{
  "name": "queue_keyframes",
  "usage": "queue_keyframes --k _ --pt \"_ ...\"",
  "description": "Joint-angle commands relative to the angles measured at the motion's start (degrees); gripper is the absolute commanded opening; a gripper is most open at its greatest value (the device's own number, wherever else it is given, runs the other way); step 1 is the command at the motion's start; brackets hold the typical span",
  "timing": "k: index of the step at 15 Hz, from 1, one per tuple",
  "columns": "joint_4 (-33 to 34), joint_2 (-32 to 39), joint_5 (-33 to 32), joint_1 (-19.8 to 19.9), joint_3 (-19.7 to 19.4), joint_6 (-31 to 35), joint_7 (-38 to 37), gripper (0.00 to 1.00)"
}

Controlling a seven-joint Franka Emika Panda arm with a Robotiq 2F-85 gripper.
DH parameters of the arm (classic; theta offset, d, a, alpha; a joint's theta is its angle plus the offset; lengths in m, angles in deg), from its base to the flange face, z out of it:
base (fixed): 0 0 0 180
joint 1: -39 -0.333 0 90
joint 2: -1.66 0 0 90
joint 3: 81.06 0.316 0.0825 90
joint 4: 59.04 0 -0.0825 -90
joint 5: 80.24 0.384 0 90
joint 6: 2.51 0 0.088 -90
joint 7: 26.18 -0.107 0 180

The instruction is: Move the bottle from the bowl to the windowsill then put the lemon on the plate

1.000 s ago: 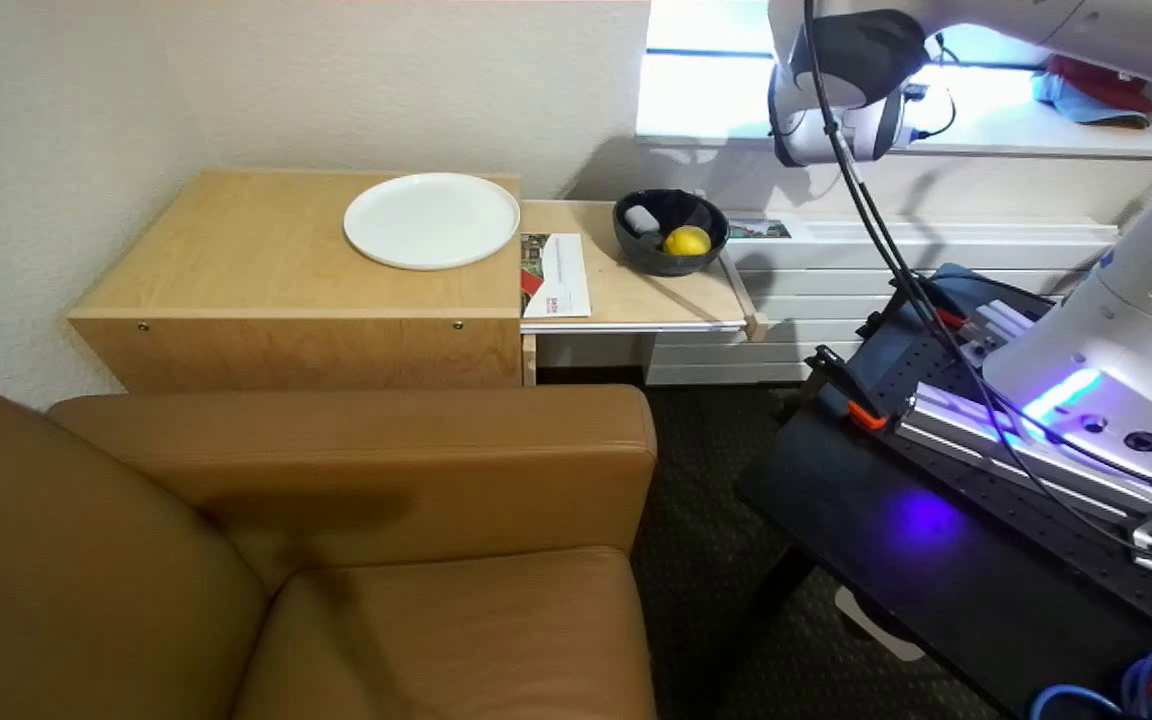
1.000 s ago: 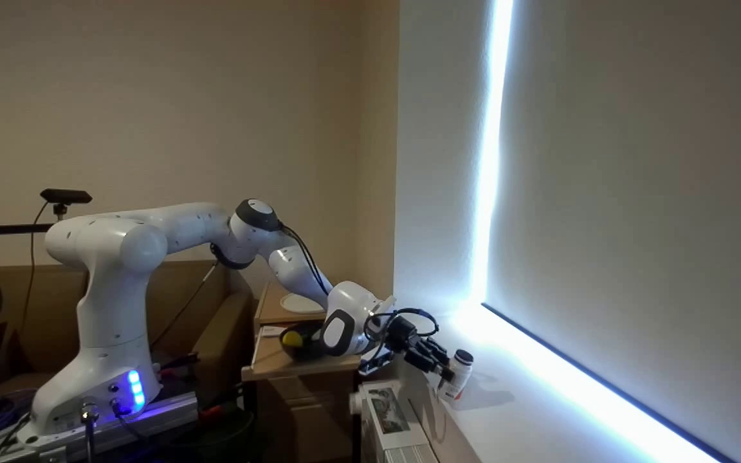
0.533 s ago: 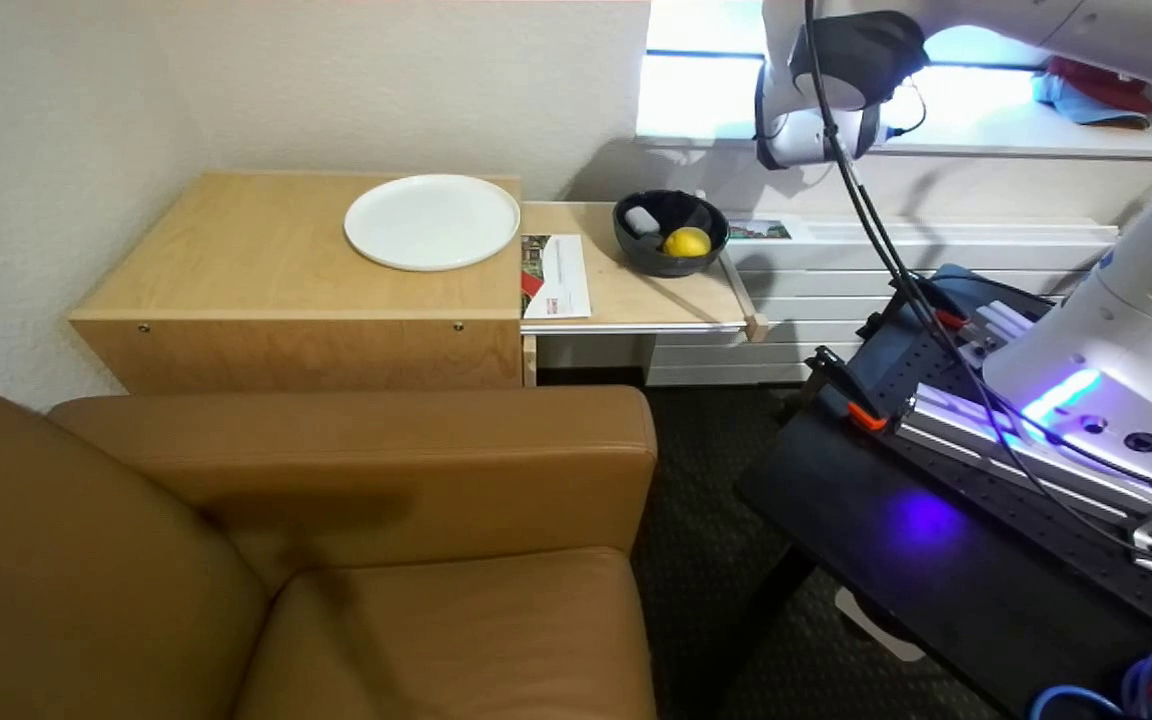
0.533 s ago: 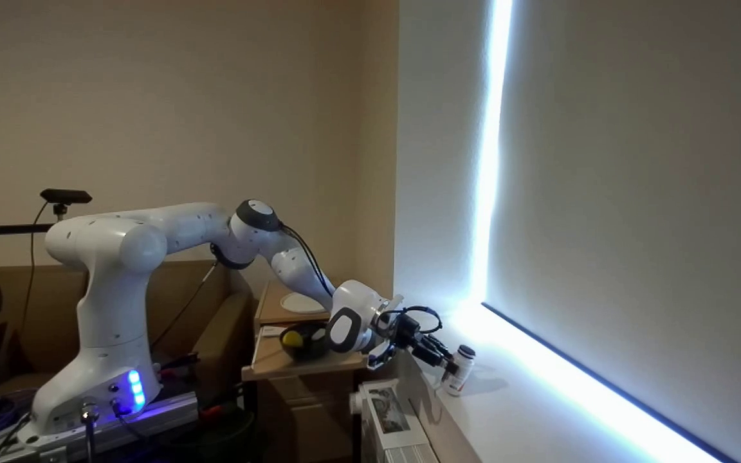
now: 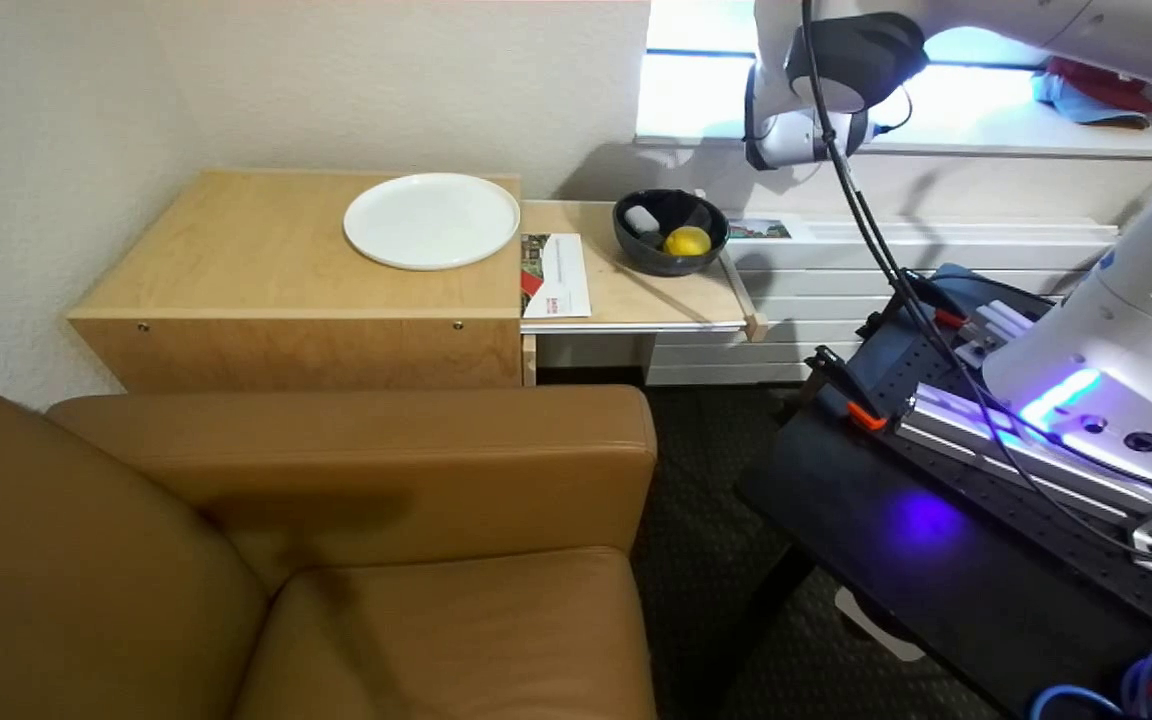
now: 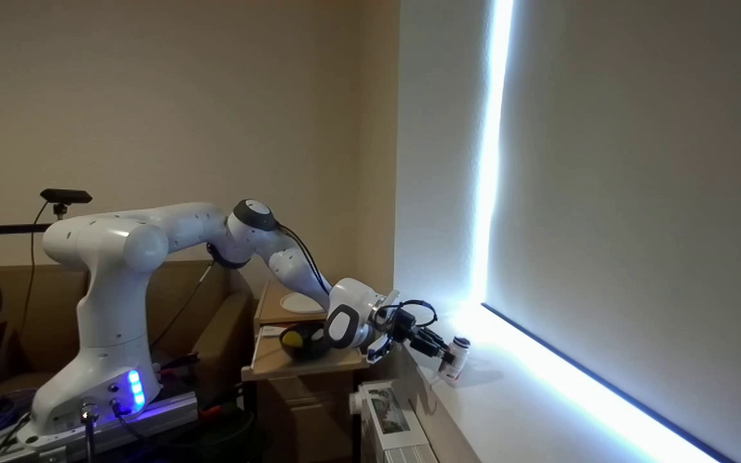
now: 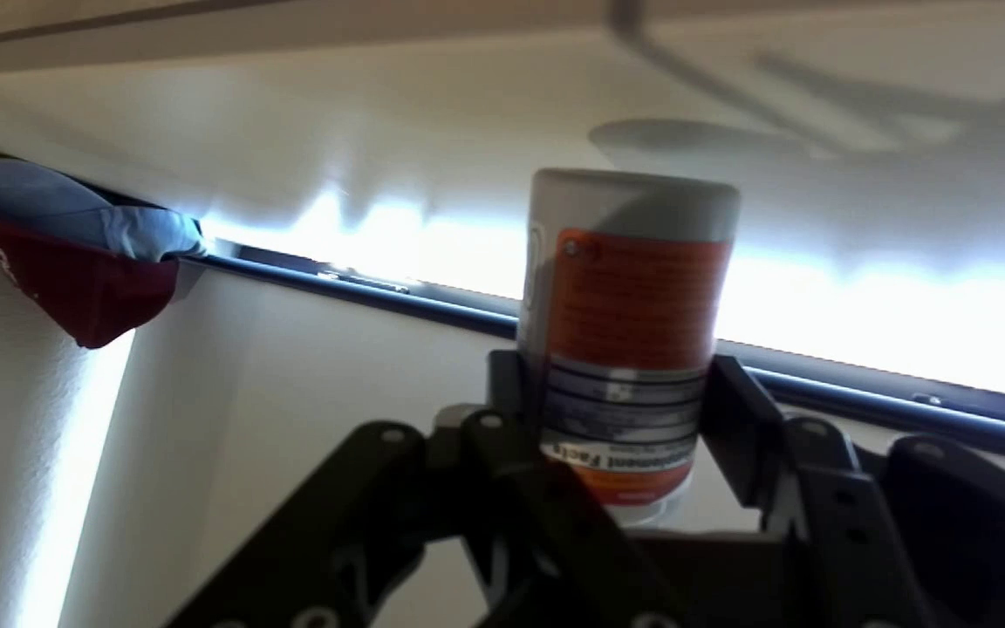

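Your bottle (image 6: 458, 357) at the windowsill (image 6: 518, 421)

Your gripper (image 7: 620, 397) is closed to the bottle's width, clamped on both sides; the bottle leans in an exterior view, and whether its base touches the windowsill you cannot tell. A red-and-blue cap (image 7: 92, 279) shares the windowsill, well apart. Near the windowsill, the lemon (image 5: 687, 241) sits in the bowl (image 5: 671, 266) beside a pale object (image 5: 642, 219); the plate (image 5: 431, 222) lies farther off.

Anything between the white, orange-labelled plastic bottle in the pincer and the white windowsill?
Nothing visible stands between the bottle and the windowsill; the red and blue fabric pile lies off to one side.
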Motion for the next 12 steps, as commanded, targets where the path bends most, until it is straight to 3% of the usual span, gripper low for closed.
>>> queue_keyframes --k 1,4,10,11,12 --pt "-1.54 -0.13 -0.32 -2.37 -2.25 0.00 -0.71 0.29" --pt "-1.78 -0.02 1.29 -2.71 -3.55 -0.03 1.48 0.29" --pt "-1.52 0.13 2.28 1.75 1.50 0.01 4.50 0.29" --pt "-1.77 0.16 -0.37 0.87 0.60 0.18 0.87 0.54" --pt "-1.90 0.19 -0.10 1.10 0.60 0.14 0.98 0.54"
